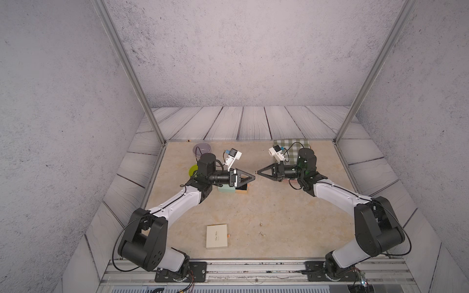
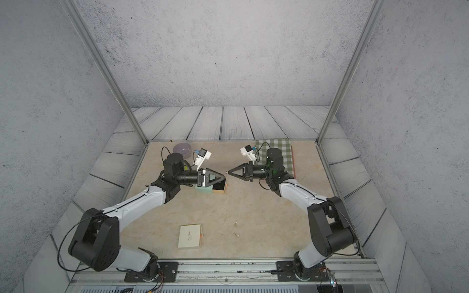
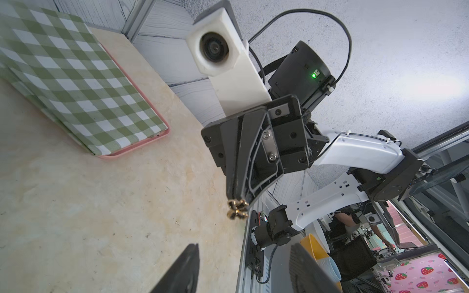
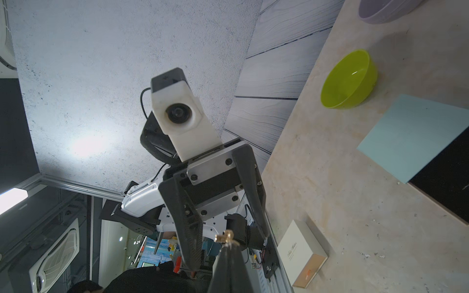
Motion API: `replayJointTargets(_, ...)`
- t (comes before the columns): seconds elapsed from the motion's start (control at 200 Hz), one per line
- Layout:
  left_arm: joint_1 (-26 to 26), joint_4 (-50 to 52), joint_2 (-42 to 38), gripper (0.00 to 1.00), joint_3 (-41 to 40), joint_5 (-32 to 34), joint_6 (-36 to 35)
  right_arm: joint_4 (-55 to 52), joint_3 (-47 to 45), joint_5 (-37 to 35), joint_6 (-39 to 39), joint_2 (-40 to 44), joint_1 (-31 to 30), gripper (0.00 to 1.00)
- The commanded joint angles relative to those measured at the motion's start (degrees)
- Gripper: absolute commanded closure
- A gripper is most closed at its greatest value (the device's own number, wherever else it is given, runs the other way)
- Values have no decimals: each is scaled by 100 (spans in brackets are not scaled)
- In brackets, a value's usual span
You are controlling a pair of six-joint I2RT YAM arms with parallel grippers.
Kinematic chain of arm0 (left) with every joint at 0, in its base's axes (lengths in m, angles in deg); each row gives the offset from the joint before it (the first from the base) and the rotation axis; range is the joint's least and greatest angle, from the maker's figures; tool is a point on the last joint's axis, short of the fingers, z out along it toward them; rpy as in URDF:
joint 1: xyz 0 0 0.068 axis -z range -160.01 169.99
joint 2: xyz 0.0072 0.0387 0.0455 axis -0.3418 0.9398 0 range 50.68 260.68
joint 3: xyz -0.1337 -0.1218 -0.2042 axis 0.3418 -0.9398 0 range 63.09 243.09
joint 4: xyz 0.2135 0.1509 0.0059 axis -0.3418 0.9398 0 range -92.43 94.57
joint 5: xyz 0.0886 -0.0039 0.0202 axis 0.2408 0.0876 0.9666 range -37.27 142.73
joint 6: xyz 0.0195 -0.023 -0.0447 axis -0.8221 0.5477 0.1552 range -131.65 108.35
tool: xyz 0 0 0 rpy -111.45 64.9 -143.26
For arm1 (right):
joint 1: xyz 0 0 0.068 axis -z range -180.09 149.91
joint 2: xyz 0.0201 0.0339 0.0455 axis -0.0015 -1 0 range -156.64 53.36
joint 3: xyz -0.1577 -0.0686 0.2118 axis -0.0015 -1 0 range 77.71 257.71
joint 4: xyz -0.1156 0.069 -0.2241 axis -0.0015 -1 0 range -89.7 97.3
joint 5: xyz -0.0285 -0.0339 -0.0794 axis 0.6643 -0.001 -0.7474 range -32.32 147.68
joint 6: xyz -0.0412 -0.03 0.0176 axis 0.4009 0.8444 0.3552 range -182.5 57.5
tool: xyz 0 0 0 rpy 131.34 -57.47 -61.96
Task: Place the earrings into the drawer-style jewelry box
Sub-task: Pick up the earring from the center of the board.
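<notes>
now the right gripper (image 3: 237, 200) is clenched on a gold earring (image 3: 237, 209), tip to tip with the half-open, empty left gripper (image 1: 253, 176). handover seems next, then the open jewelry box (image 1: 241, 189); two earrings (image 1: 261, 229) lie on the table.

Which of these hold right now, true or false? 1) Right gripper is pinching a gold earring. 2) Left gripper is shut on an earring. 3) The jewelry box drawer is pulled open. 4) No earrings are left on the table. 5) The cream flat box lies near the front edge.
1) True. The right gripper is shut on a gold earring.
2) False. The left gripper has its jaws apart just short of the held earring, not closed on it.
3) True. The jewelry box shows its dark drawer slid out.
4) False. Two loose earrings still lie on the table.
5) True. The cream box lies near the arm bases.
</notes>
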Motion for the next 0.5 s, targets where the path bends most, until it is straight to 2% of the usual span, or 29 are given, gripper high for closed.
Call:
replayJointTargets(0.0,30,-39,-77,42,196,-76,-248,210,38,170,-131,-42,-53,100)
replayJointTargets(0.37,31,229,-194,52,275,65,-354,-569,306,100,351,-134,-321,100)
replayJointTargets(0.495,35,344,-190,59,263,92,-380,-615,342,82,381,-140,-404,100)
